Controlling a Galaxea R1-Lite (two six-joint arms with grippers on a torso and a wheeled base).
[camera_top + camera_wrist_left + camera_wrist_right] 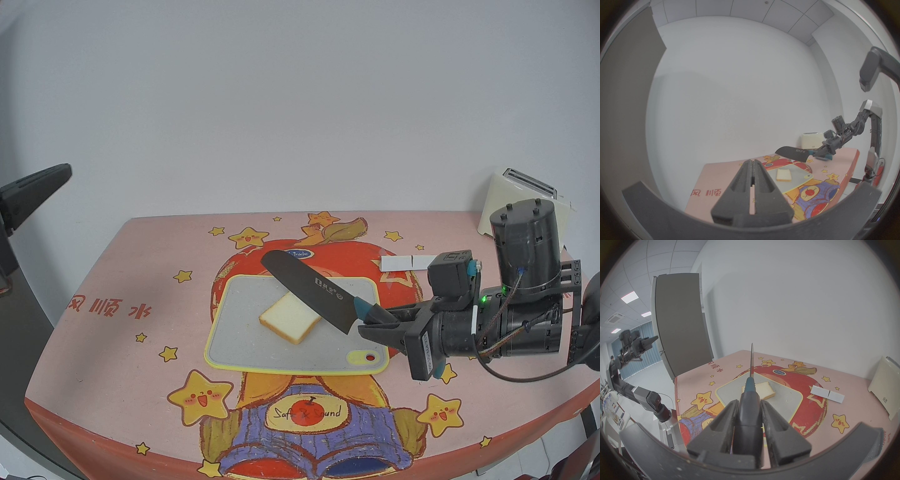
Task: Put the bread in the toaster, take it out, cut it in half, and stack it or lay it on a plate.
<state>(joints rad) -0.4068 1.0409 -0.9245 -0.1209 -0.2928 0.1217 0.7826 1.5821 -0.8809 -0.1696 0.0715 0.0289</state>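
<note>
Bread [290, 319] lies whole on the board [250, 353], so toasting looks done and I judge cutting and plating remain: my right claw [372, 322] pinches the knife [309, 289] above the board, my left claw [752, 164], pressed together, hangs well left of it; the bench [125, 281] is pink with cartoons, the wall [312, 94] white.

Bright, even light here, glowing white ceiling panels [629, 297] overhead; shadows faint on the pink table [125, 350]; wrist views curve, dark-cornered.

Red characters [109, 306] run along the left side of the surface [156, 250]. White lettering [325, 286] marks the knife [294, 275] I hold, and script [331, 412] crosses the small drawn apple [306, 414].
</note>
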